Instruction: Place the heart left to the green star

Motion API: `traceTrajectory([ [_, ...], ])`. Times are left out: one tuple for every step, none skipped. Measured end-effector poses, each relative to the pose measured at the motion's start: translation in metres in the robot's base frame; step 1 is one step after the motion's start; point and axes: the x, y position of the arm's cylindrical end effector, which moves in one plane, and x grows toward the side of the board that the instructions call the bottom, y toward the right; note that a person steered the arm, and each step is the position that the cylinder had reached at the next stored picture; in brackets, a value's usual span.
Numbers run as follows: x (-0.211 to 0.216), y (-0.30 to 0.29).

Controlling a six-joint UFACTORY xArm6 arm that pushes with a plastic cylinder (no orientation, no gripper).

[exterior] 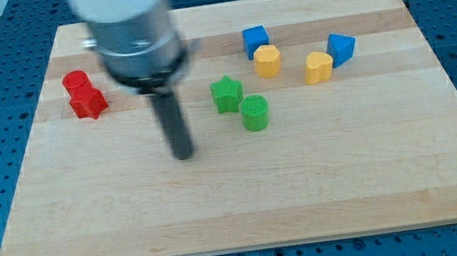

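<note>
The green star (227, 94) lies near the board's middle, with a green cylinder (255, 112) touching its lower right. A yellow block that looks like the heart (319, 67) lies to the view's right, next to a blue triangular block (341, 48). Another yellow block (267, 60), roughly hexagonal, sits up and right of the star, below a blue cube (255, 39). My tip (184, 156) rests on the board left of and below the green star, apart from every block.
A red cylinder (74, 81) and a red star (88, 102) sit together at the view's left. The wooden board (247, 204) lies on a blue table. The arm's grey body (133, 26) hides part of the board's top left.
</note>
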Motion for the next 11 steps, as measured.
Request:
traceTrajectory([
  [-0.006,0.103],
  [-0.042,0.192],
  [-0.103,0.205],
  [-0.117,0.180],
  [-0.116,0.127],
  [-0.111,0.076],
  [-0.091,0.067],
  [-0.052,0.060],
  [-0.010,0.031],
  [0.011,-0.018],
  [0.009,-0.061],
])
